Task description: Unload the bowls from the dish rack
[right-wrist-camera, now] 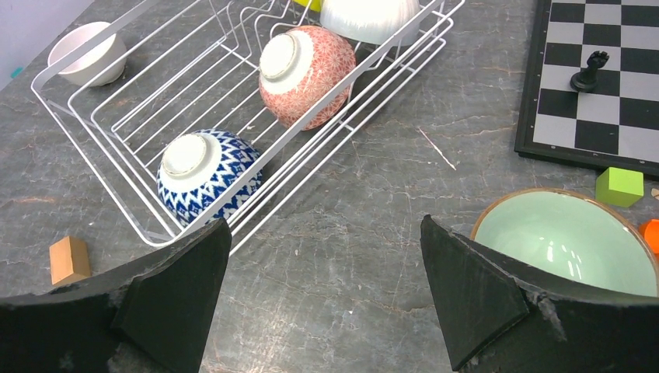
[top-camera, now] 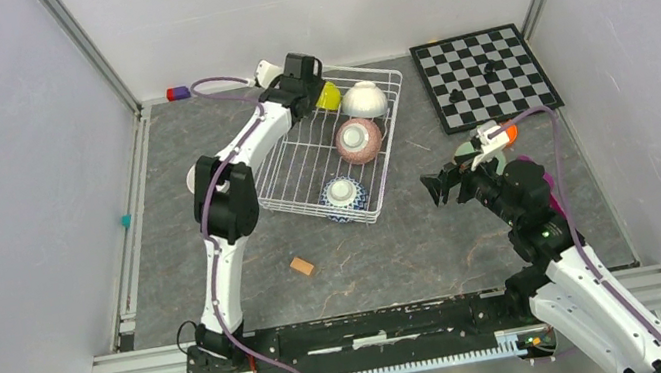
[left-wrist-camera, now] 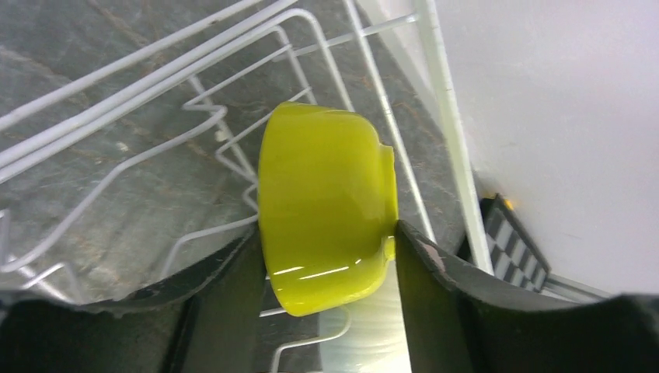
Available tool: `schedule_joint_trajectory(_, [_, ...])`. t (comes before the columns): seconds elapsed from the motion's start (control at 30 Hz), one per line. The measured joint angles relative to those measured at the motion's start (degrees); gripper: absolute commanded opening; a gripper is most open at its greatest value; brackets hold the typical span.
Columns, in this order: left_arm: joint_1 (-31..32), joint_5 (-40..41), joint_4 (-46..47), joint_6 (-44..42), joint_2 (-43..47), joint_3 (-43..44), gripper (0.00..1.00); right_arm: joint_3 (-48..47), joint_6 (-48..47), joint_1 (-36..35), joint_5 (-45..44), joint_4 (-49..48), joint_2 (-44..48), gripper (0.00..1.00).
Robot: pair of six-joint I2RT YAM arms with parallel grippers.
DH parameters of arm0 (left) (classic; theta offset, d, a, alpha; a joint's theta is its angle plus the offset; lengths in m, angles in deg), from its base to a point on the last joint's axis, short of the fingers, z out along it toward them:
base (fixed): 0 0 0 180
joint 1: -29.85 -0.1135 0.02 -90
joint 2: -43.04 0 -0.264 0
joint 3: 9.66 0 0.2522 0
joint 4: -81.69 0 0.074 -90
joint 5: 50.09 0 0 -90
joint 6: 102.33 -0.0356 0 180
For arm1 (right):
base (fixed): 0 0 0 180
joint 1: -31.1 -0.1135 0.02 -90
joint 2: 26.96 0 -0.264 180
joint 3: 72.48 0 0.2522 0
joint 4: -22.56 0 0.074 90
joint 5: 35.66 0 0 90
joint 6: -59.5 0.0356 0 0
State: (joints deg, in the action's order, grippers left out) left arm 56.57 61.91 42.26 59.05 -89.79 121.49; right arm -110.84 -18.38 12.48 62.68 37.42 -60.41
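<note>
Your left claw (left-wrist-camera: 326, 237) pinches the glossy yellow-green bowl (left-wrist-camera: 326, 186) by a shallow hold, so lifting may let it slip onto the dish rack (top-camera: 293, 167) beneath the claw.

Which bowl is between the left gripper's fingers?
The yellow-green bowl at the dish rack's far end, gripped by the left gripper. The white bowl, pink bowl and blue-patterned bowl lie untouched.

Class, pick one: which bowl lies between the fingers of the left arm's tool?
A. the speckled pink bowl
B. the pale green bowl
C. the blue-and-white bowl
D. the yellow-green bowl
D: the left wrist view shows the yellow-green bowl filling the gap between the two black fingers of the left tool.
</note>
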Motion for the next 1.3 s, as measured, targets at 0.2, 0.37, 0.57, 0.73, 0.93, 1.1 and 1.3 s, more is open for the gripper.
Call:
schedule_joint_trajectory(0.2, [-0.55,-3.15,6.67,-1.25,0.00,-0.76,0.43,-0.04,0.02,0.00,0.00,0.00,-0.02,0.98])
schedule_joint_trajectory(0.37, [-1.51,-7.15,11.74,-2.54,0.00,-1.22,0.30,-0.07,0.02,0.00,0.00,0.00,-0.02,0.98])
schedule_joint_trajectory(0.57, [-1.62,-9.77,14.25,-4.04,0.00,-1.68,0.27,-0.44,0.04,0.00,0.00,0.00,0.02,0.98])
schedule_joint_trajectory(0.73, [-1.64,-11.04,15.10,-4.55,0.00,-2.05,0.44,-0.46,0.04,0.00,0.00,-0.02,0.02,0.98])
schedule_joint_trajectory(0.93, [-1.90,-11.74,15.10,-4.48,-0.02,-2.05,0.54,-0.46,0.02,0.00,0.00,0.00,0.00,0.98])
schedule_joint_trajectory(1.1, [-2.29,-11.78,14.80,-4.39,-2.73,1.07,0.43,-0.46,0.02,0.00,0.00,0.00,-0.52,0.98])
schedule_joint_trajectory(1.3, [-2.64,-12.57,15.08,-3.85,-7.04,5.75,0.32,-0.46,0.00,0.00,0.00,0.00,-1.18,0.98])
